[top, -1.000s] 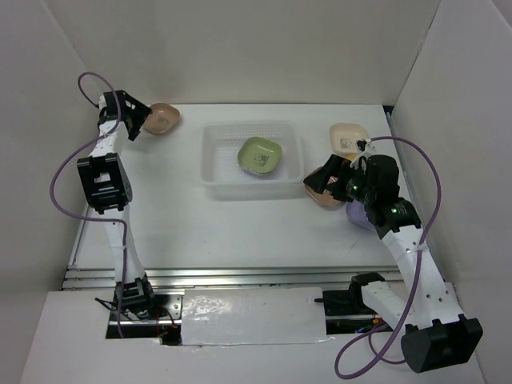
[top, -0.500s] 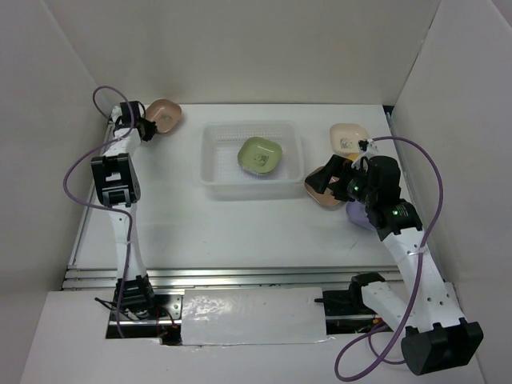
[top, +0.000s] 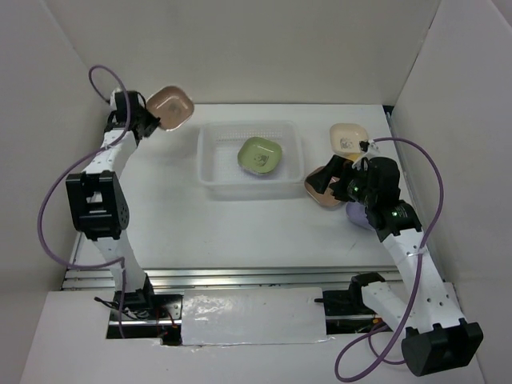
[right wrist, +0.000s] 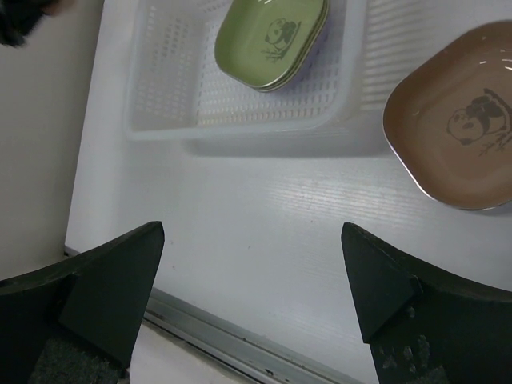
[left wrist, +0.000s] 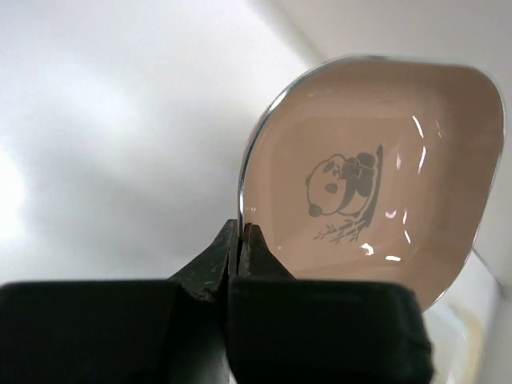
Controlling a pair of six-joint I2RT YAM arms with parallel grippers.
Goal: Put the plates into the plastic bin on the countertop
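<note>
The left gripper, clamped on the rim of a brownish-pink panda plate, holds it aloft left of the clear plastic bin containing a green plate, while the right gripper hangs wide open over the white countertop beside another brownish-pink plate.

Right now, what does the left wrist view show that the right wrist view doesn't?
Left wrist only: the left gripper shut on the rim of a pink plate. Right wrist only: the open right gripper over the countertop, a green plate in the bin, a brown plate beside it. Both: panda-marked plates, white surroundings.
</note>
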